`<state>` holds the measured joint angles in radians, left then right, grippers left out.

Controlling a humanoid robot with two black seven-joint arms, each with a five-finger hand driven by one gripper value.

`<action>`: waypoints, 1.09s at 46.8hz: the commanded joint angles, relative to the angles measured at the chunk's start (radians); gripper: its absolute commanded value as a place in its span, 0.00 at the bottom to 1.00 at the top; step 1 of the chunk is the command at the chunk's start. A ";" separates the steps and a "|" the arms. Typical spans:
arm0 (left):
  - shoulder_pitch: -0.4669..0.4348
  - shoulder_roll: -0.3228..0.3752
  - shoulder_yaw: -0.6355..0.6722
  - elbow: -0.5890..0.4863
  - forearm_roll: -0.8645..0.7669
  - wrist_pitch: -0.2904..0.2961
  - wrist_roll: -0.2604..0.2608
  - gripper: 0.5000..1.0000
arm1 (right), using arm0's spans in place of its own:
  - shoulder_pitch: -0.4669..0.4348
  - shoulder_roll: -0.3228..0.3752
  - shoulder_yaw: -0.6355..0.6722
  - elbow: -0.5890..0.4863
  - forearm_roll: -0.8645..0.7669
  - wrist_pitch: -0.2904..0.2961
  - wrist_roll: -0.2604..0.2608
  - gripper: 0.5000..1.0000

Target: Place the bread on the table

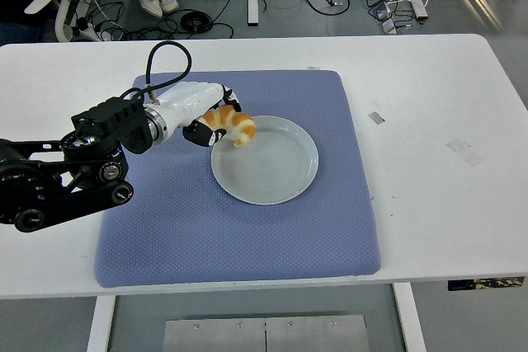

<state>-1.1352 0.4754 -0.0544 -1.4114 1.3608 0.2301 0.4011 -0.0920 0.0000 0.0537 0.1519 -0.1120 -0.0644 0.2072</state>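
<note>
A golden-brown croissant [233, 125] hangs in the air over the left rim of the pale plate [272, 162]. My left hand [216, 121], white with black fingers, is shut on the croissant and holds it clear of the plate. The plate holds nothing and rests on the blue mat [247, 228]. My left arm [74, 171] reaches in from the left edge. No right arm shows in the head view.
The blue mat lies on the white table [437, 204]. Two small tape marks [464, 151] are on the table to the right of the mat. A black cable [165, 59] loops above my left wrist. Shoes and cables show on the floor beyond the far edge.
</note>
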 commanded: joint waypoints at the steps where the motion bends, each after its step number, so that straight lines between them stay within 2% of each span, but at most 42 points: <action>1: -0.003 0.020 0.001 0.000 0.000 0.000 -0.001 0.00 | 0.000 0.000 0.000 0.000 0.000 0.000 0.000 1.00; 16: -0.006 0.106 -0.002 0.002 0.021 0.005 -0.010 0.00 | 0.000 0.000 0.000 0.000 0.000 0.000 0.000 1.00; 24: 0.005 0.141 0.001 0.002 0.080 0.060 -0.016 0.00 | 0.000 0.000 0.000 0.000 0.000 0.000 0.000 1.00; 39: 0.068 0.147 0.011 0.008 0.080 0.133 -0.030 0.00 | 0.000 0.000 0.000 0.000 0.000 0.000 0.000 1.00; 51: 0.111 0.149 0.033 0.026 0.089 0.152 -0.044 0.00 | 0.000 0.000 0.000 0.000 0.000 0.000 0.000 1.00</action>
<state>-1.0313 0.6240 -0.0326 -1.3905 1.4450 0.3761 0.3588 -0.0920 0.0000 0.0537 0.1519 -0.1120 -0.0644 0.2072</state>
